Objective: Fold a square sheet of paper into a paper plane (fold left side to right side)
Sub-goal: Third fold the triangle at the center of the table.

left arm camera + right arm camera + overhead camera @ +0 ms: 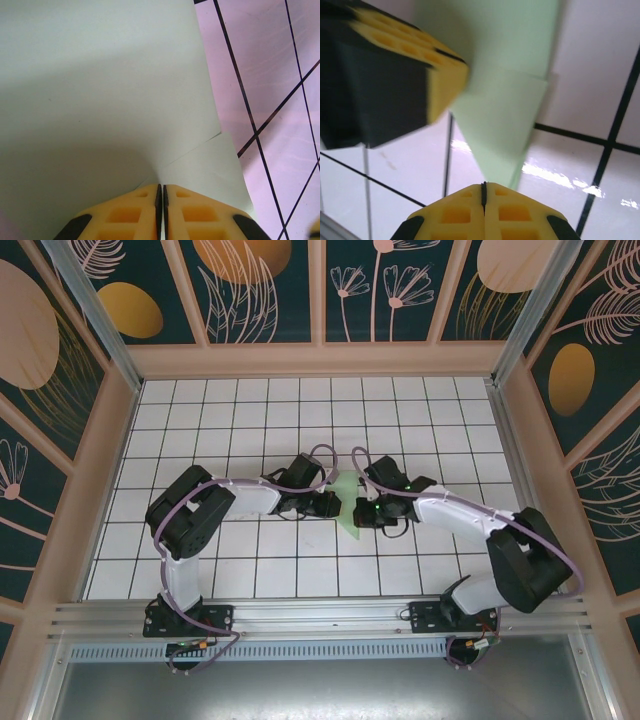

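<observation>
Evidently the fold is under way: at the centre of the worktop [250, 420], the square sheet of paper [347, 498] lies partly creased between both arms. The left gripper [160, 190] is slightly open at one edge, and the right gripper [484, 186] appears to hover over a corner. Next, probably, the left side must be carried across, aligned and pressed flat.

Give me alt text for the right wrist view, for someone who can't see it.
The right gripper, yellow fingers shut, hovers over the lower tip of a creased pale mint-green sheet of paper that runs to the top edge. The blurred black and yellow left gripper meets the paper's left side, above a glossy white tiled floor with black lines.
</observation>
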Motion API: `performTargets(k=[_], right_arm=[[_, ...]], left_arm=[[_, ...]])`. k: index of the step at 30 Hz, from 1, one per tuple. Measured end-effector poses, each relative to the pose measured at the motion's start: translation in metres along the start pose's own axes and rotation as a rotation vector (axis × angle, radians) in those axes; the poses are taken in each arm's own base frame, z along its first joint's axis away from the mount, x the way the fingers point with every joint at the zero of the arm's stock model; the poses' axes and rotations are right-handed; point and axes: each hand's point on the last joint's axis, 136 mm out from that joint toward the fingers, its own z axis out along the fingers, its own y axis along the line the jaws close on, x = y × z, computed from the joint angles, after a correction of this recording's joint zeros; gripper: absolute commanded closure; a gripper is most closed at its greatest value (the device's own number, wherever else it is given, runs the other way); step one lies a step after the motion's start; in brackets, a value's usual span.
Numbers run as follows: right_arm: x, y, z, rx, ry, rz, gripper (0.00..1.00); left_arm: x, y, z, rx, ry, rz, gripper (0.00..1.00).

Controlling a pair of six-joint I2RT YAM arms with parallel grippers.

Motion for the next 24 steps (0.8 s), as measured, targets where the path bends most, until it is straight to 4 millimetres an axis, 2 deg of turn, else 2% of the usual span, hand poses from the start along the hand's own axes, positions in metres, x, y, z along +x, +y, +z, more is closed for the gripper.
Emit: performTargets(k=[3,7,10,14,24], right_arm=[[-0.006,0.018,-0.001,-0.041,-0.018,-0.026,1.00],[0.007,0.029,0.020,-0.071,0.048,-0.034,1.00],[0.013,0.019,0.031,-0.052,0.078,-0.006,1.00],[0.015,0.007,0.033,-0.051,0.085,0.038,1.00],[0.029,0.000,0.039,-0.066,0.131,0.059,1.00]], left_arm=[[0.000,0.000,0.000,0.000,0.000,0.000,0.85],[0.000,0.000,0.000,-0.001,0.001,0.000,0.85],[0.000,0.000,0.000,-0.003,0.002,0.002,0.85],[0.000,0.000,0.000,-0.006,0.001,0.007,0.85],[0.000,0.000,0.000,-0.011,0.003,0.011,0.85]])
